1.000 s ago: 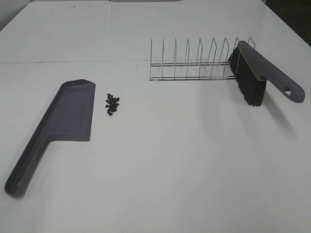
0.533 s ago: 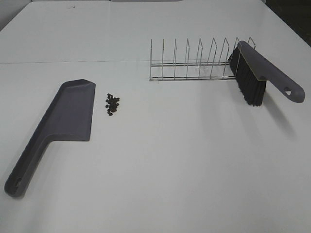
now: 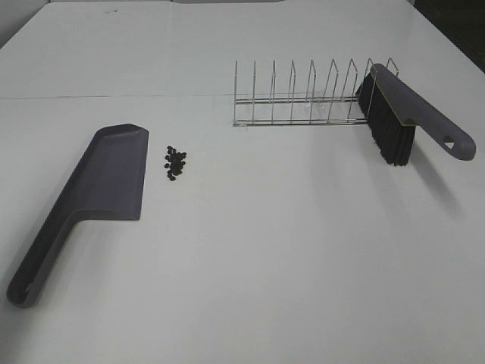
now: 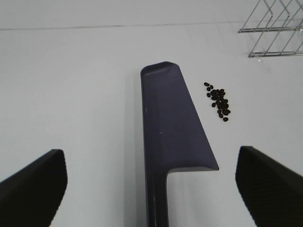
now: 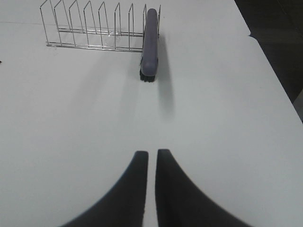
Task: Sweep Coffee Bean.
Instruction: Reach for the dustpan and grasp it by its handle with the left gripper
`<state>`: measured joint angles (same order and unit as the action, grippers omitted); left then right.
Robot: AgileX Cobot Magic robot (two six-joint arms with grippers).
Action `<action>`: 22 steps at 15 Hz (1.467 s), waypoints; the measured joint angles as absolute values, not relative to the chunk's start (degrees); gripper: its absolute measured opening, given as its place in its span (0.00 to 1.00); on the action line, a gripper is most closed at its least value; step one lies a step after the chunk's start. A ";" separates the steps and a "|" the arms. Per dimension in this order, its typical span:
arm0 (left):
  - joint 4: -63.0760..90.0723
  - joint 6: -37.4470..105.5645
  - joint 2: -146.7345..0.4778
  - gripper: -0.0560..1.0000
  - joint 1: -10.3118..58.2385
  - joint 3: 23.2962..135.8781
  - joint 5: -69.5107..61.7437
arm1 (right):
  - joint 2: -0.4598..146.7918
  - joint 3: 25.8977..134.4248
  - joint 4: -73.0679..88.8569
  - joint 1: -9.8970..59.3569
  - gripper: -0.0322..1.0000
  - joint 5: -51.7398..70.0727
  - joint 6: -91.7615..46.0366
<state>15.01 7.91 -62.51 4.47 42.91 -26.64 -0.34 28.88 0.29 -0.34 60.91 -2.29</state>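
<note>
We judge the step in hand to be taking up the tools, the dustpan [image 4: 170, 123] first. It lies flat near the left edge of the worktop [image 3: 303, 265], with its handle running toward the near left corner and its blade pointing away. The coffee beans [image 3: 175, 162] sit in a small loose cluster just beside the blade's inner long edge, not touching it, on the side away from the left edge.

The left gripper [image 4: 149, 150] hangs over the handle end with its jaws wide apart, one on each side of the handle and clear of it. To grip well, we should come down square over the handle, centre it between the pads and close without twisting. That way the blade does not swing into the beans and scatter them. We want the blade flat, its low edge facing the cluster.

The right gripper [image 5: 152, 152] has its jaws pressed together and holds nothing. It points at the brush [image 3: 394, 114], which leans on the end of the wire rack [image 3: 303, 98] toward the far right corner. It must open before reaching, and we should lift the brush out without dragging the rack.
</note>
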 joint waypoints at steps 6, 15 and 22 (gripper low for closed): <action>15.13 7.85 -91.67 0.83 5.90 56.04 -32.49 | -0.34 28.88 0.29 -0.34 0.03 60.91 -2.29; 15.01 2.81 -104.85 0.83 11.12 56.09 -35.41 | -0.34 28.88 0.29 -0.34 0.03 60.91 -2.29; 13.52 1.32 -107.60 0.81 11.23 56.15 -36.50 | -0.34 28.88 0.29 -0.34 0.03 60.91 -2.29</action>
